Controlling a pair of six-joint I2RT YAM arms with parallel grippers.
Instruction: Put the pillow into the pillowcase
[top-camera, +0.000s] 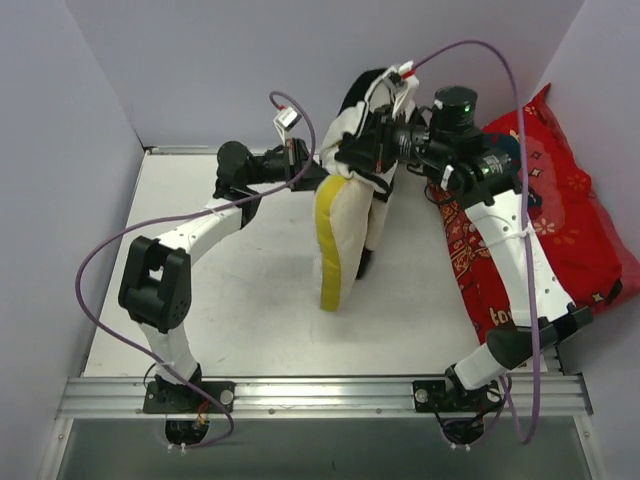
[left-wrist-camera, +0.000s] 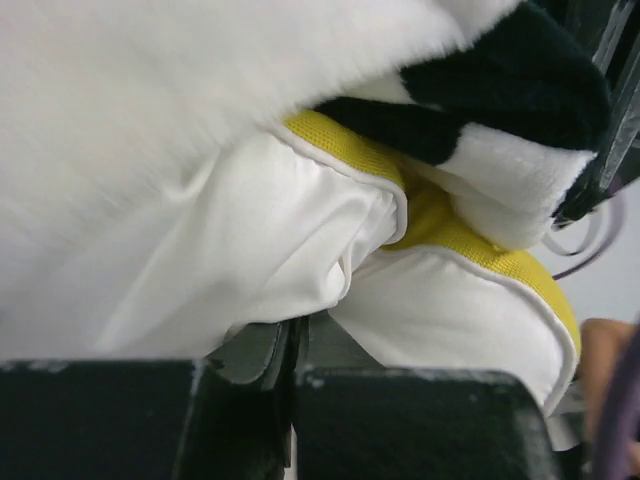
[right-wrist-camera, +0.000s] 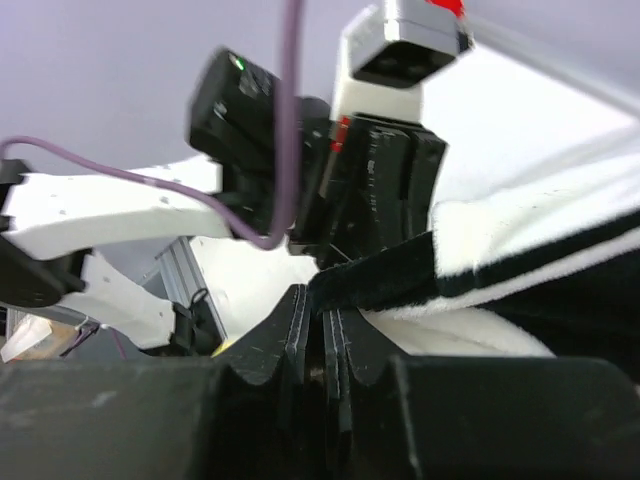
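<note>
You find the pillow (top-camera: 347, 232) soft and light, best gripped at its seam: left gripper (left-wrist-camera: 292, 350) pinches its cloth below the pillowcase (left-wrist-camera: 520, 80), right gripper (right-wrist-camera: 322, 320) clamps the pillowcase hem.

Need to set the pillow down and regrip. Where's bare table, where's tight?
Bare table lies in front of the pillow, toward the near edge, and at the far left corner. A narrow strip separates pillow and red cushion. Tight up top: the left gripper pinches the pillow and the right gripper the pillowcase, close together.
</note>
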